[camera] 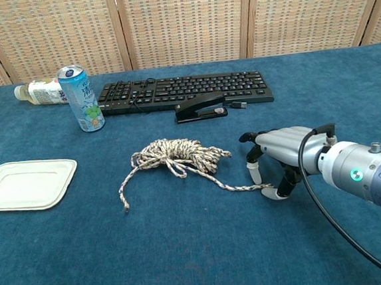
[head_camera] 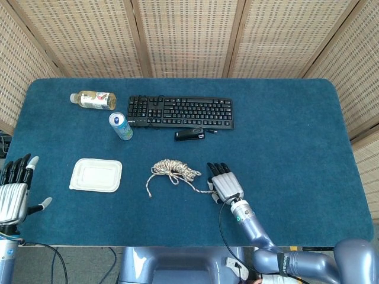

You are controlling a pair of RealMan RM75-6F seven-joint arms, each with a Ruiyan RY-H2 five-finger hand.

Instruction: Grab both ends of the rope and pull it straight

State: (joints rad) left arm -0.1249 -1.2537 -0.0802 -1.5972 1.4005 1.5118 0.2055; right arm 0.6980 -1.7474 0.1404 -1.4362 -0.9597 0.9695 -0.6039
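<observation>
The speckled rope lies in a loose coil mid-table. Its left end curls toward the front, and its right end trails out to my right hand. My right hand hovers palm down over that end, fingers arched with space under them. The thumb tip sits on the cloth right at the rope's tip, and nothing is gripped. My left hand hangs open over the table's left front corner, far from the rope. The chest view does not show it.
A white lidded tray lies left of the rope. Behind the rope are a black stapler, a keyboard, a blue can and a lying bottle. The blue cloth stretches right of my right hand.
</observation>
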